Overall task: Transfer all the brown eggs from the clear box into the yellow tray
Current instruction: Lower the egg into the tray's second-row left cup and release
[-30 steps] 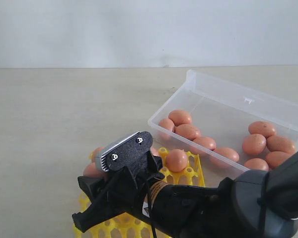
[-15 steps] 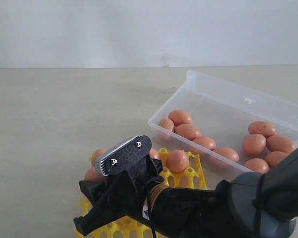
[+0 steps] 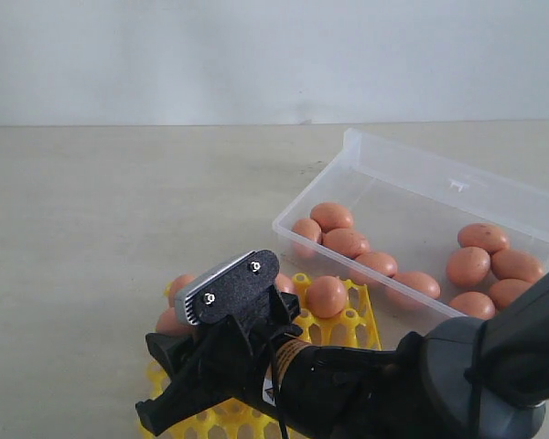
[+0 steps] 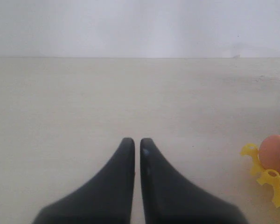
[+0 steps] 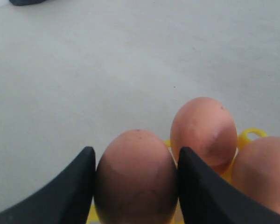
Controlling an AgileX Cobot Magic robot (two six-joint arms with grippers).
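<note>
My right gripper (image 5: 136, 151) is shut on a brown egg (image 5: 135, 182), its two black fingers pressed against the egg's sides, just above the yellow tray (image 3: 352, 322). Two more eggs (image 5: 204, 130) sit in tray cups right beside it. In the exterior view the right gripper (image 3: 156, 380) reaches over the tray's left part, and its body hides part of the held egg. Another egg (image 3: 326, 295) rests in a far tray cup. The clear box (image 3: 412, 165) at the right holds several eggs (image 3: 347, 241). My left gripper (image 4: 134, 142) is shut and empty above bare table.
The left wrist view shows a tray corner (image 4: 270, 179) with one egg (image 4: 275, 154) off to the side. The right arm's bulk (image 3: 476, 384) fills the exterior view's lower right. A dark object (image 5: 25, 2) shows in the top left corner of the right wrist view.
The right gripper with its egg has sunk slightly toward the tray in the first half second, then held still. Eggs in box and tray have not moved.
</note>
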